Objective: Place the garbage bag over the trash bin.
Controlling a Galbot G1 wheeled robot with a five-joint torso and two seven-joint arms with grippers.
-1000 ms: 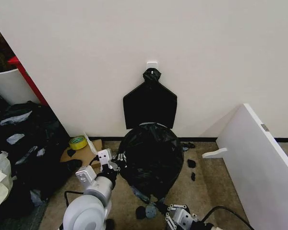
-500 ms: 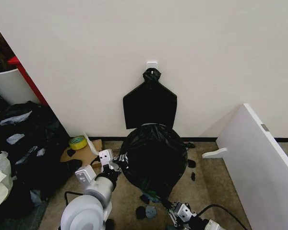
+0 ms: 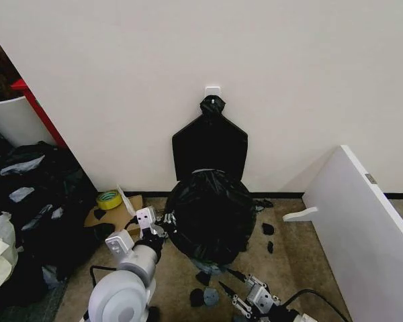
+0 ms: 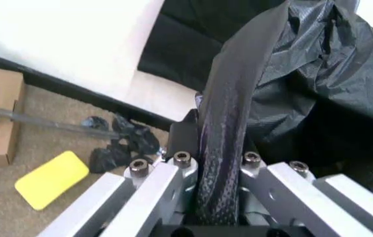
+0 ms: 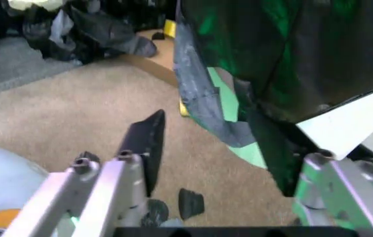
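Garbage bag (image 3: 211, 215) apparently pinched by left gripper (image 3: 166, 221) (bin covered).

Left arm: extended forward and low, forearm angled up toward the wrist. The left gripper (image 3: 166, 220) is clamped on a fold of the garbage bag (image 3: 211, 215) — in the left wrist view the black film (image 4: 223, 143) is pinched between the two fingers (image 4: 173, 182), running straight out from the palm past the fingertips.

Right arm: low, wrist turned so the right gripper (image 3: 236, 284) points forward. Its jaws are spread wide — one dark fingertip (image 5: 145, 143) stands clear on one side, with nothing gripped between them.
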